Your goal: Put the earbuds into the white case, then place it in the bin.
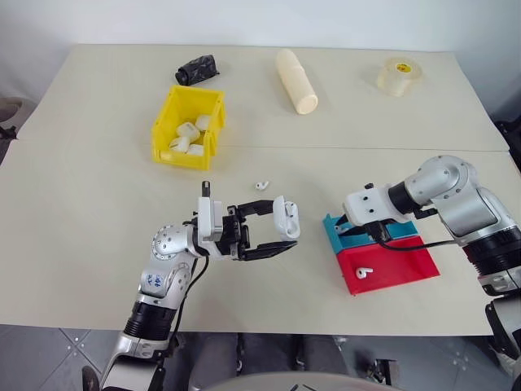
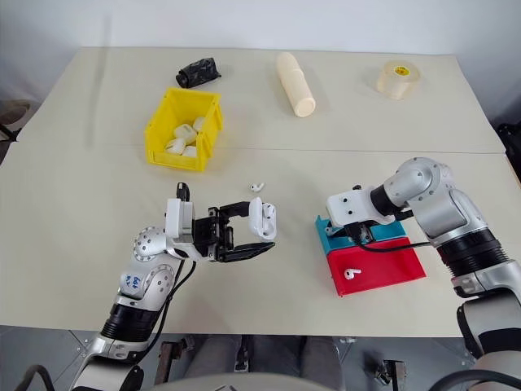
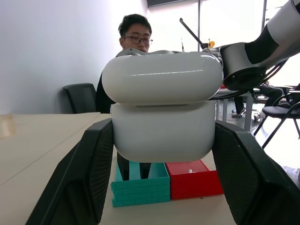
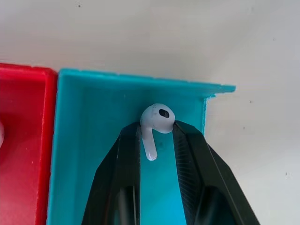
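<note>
On the counter [image 1: 98, 244], the yellow bin [image 1: 189, 126] holds white pieces too small to make out. The right gripper [image 4: 157, 133] reaches into the blue tray [image 4: 93, 140], which it partly hides in the head views; its fingers are closing around one earbud [image 4: 157, 119]. The left gripper [image 1: 273, 232] is clamped on the white case [image 3: 161, 112], lid wide open. Another earbud [image 1: 365, 271] lies in the red tray [image 1: 399, 265], and one earbud [image 1: 261, 185] lies near the case.

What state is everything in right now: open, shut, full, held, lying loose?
white case: lid wide open, held in left pincer.
earbud: gripped by right pincer, over blue tray.
earbud in red tray: lying loose.
earbud on table: lying loose.
yellow bin: open-topped, holding several white cases.
</note>
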Action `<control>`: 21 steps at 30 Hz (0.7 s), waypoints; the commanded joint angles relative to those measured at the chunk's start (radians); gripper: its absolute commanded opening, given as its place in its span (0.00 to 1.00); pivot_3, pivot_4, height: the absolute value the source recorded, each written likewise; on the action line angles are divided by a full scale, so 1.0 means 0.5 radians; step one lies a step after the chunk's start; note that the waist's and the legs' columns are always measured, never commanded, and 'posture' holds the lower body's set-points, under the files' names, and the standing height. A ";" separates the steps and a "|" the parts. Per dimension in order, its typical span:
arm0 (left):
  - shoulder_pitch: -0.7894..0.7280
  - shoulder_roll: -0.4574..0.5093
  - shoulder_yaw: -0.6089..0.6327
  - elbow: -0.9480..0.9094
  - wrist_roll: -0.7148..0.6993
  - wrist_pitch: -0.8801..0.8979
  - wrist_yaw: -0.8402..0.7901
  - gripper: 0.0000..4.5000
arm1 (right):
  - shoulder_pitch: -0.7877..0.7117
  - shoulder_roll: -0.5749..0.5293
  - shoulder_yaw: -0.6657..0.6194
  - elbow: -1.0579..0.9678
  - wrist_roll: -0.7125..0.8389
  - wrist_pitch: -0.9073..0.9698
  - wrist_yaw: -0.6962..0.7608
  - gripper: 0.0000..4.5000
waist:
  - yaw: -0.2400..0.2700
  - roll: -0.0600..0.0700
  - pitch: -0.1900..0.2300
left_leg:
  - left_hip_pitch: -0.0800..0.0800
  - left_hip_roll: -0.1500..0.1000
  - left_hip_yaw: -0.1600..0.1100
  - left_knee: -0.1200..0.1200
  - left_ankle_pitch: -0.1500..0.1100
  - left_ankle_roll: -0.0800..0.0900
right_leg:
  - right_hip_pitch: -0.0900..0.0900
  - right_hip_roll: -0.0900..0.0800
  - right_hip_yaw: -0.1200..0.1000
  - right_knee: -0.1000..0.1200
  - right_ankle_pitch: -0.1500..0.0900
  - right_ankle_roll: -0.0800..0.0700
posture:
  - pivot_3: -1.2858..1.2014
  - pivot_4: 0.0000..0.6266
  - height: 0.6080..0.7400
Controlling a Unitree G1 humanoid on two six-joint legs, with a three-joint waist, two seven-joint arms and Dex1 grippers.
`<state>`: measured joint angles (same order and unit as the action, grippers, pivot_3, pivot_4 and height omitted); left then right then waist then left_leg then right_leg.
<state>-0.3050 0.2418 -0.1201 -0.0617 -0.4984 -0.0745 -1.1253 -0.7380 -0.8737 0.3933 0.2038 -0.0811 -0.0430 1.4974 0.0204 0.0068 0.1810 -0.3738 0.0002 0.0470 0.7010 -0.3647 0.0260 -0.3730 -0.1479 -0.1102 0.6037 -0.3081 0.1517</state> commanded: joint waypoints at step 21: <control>0.016 0.001 0.000 -0.059 -0.012 -0.033 0.019 0.62 | 0.102 0.043 -0.086 -0.064 0.047 0.110 -0.035 0.12 | -0.007 0.000 0.000 | 0.001 0.000 0.000 0.000 0.000 0.000 | 0.001 0.001 0.000 0.000 0.000 0.000 | 0.52 0.24 1.00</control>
<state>-0.3026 0.2422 -0.1214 -0.0618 -0.4983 -0.0752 -1.1162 -0.7045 -0.8445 0.3603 0.1781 -0.0604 0.0185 1.4792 0.0171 0.0067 0.1809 -0.3732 0.0003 0.0470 0.7009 -0.3646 0.0258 -0.3727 -0.1475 -0.1102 0.6038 -0.3081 0.1516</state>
